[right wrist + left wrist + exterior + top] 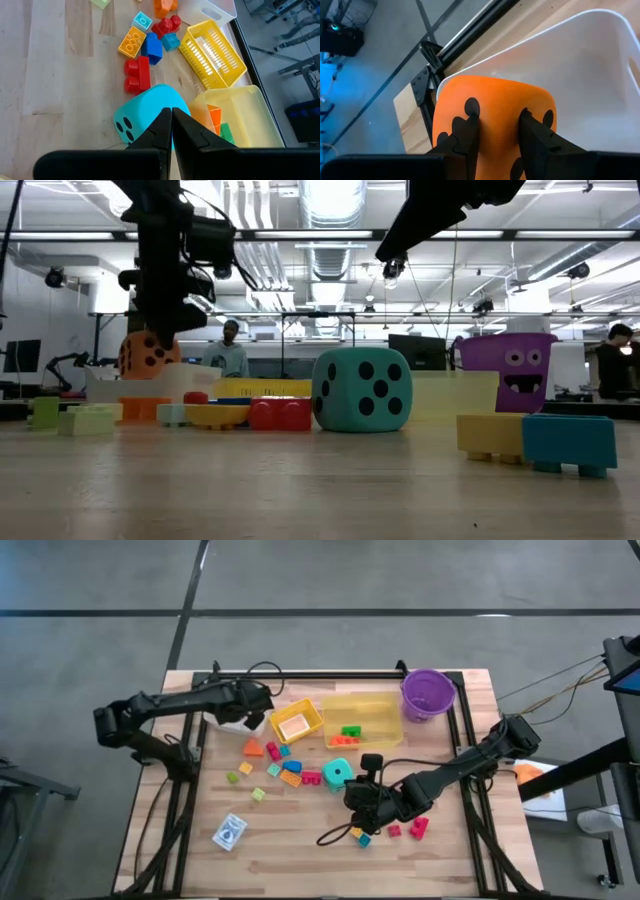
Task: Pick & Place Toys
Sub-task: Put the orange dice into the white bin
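— Two bricks sit nearest the front edge, a yellow brick touching a teal brick; just behind them the right gripper hangs high with its fingers clenched on nothing, right beside the teal die.

— And the die itself?

— Resting on the wood, apart from the fingers; a red brick lies just beside it, and past that a loose scatter of orange, blue and green bricks toward the middle of the table; the blue-white card box lies alone near the front left corner.

— Further back?

— One yellow basket and a yellow bin with bricks in it, then the purple bucket at the far right corner; at the far left, the left gripper grasps the orange die, holding it over the white bin; whether the die touches the bin's floor, I cannot tell.
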